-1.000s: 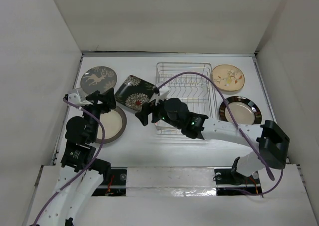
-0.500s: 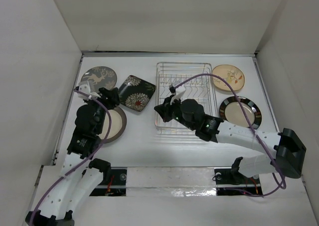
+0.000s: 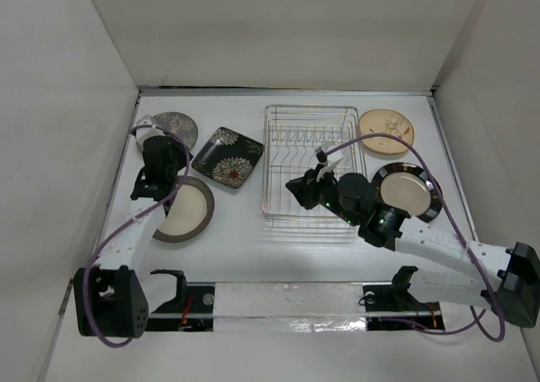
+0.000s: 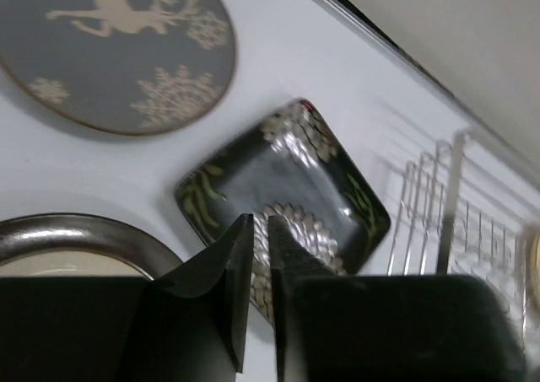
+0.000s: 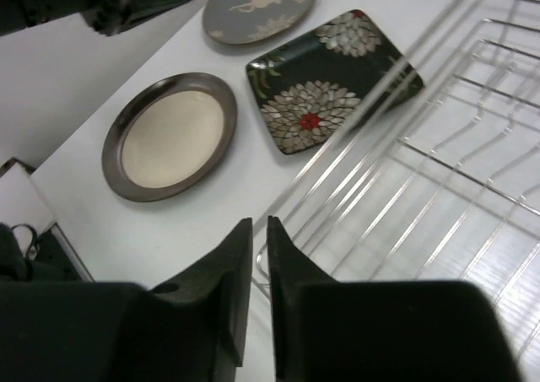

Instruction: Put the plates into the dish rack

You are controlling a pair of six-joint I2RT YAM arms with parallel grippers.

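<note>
White table [image 3: 253, 239] boxed in by plain white walls; all five plates lie flat on it, none yet in the rack. Left gripper [image 4: 260, 222]: fingers drawn almost together, nothing between them, hovering over the gap between the dark grey round deer-motif plate [image 4: 110, 53] and the black square plate with white flowers [image 4: 287, 180]. Right gripper [image 5: 258, 223]: likewise nearly closed and empty, poised over the near-left corner of the chrome wire dish rack [image 3: 310, 109]. Judgement: the step is reaching for a first plate on the left. To do it well, open the jaws wide, come in low at a free rim and pinch the edge, then tip the plate upright before slotting it between prongs. Left cluster is tight: the cream-centred, brown-rimmed round plate [image 3: 187, 212] sits just beside both others. A black-rimmed, cream-centred plate and the tan floral-sprig plate [image 3: 388, 129] lie right of the rack. The right arm over the rack may block the left arm's path in.
</note>
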